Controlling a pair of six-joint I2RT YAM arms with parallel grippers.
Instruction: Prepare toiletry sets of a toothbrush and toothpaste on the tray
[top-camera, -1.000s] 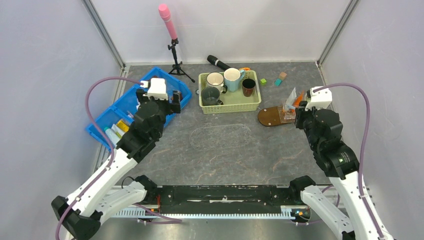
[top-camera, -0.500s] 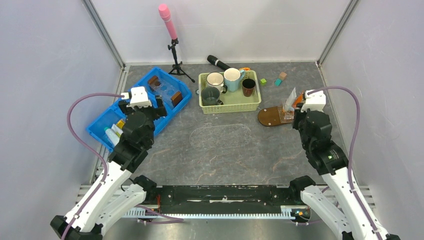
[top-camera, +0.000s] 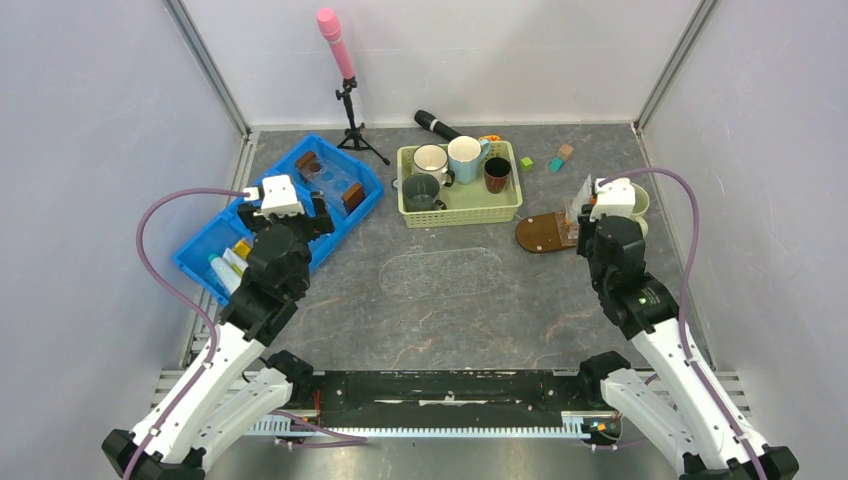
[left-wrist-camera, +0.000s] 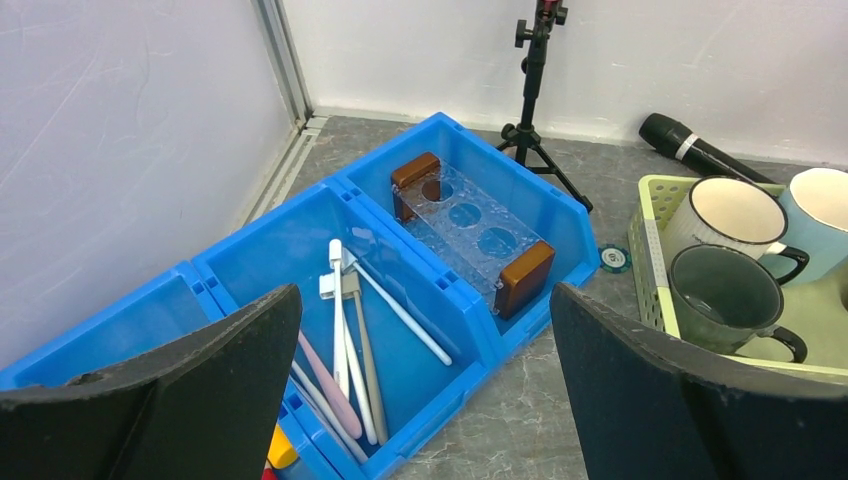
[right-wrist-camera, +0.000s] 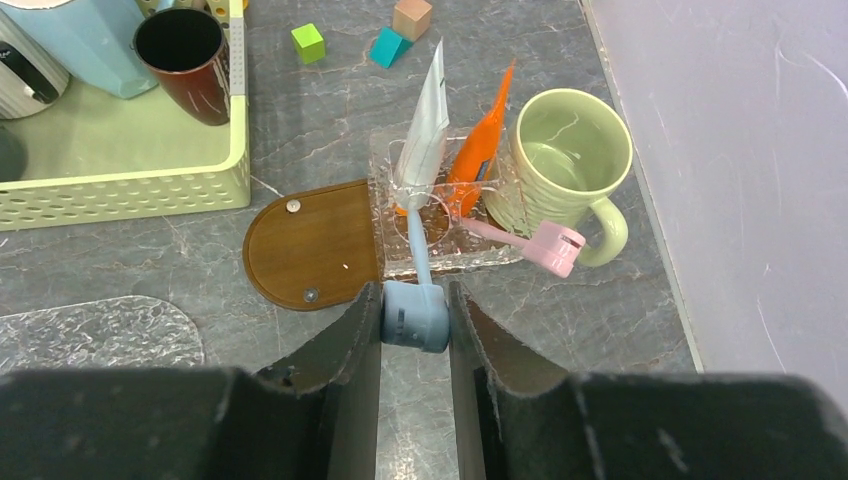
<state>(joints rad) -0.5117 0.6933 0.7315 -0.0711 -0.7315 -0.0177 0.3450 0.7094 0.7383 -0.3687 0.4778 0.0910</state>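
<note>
Top view, left to right. Blue bin runs diagonally along the worktop's left edge and has three compartments. Left gripper hovers over it, jaws spread wide, nothing between them.

Left wrist view:
- Near compartment holds tubes, yellow and teal among them.
- Middle compartment holds loose brushes, white, pink and grey.
- Far compartment holds a clear rack with brown end blocks.

Pink mic stands on a tripod at the far edge, with a black mic lying just right of it. Green basket sits far-centre with four mugs inside. Clear oval plate lies flat mid-worktop, nearer than the basket.

Right wrist view:
- Tray lies toward the right edge, just off the basket's near right corner.
- Clear holder sits on the tray's right end.
- White tube and orange toothpaste stand tilted in the holder.
- Pink brush lies across the holder's near right corner.
- Green mug stands right of the holder, touching it.
- Right gripper is clamped on the blocky end of the blue brush, whose stem reaches into the holder.
- Green block, teal block and tan block sit near the far right corner.
</note>
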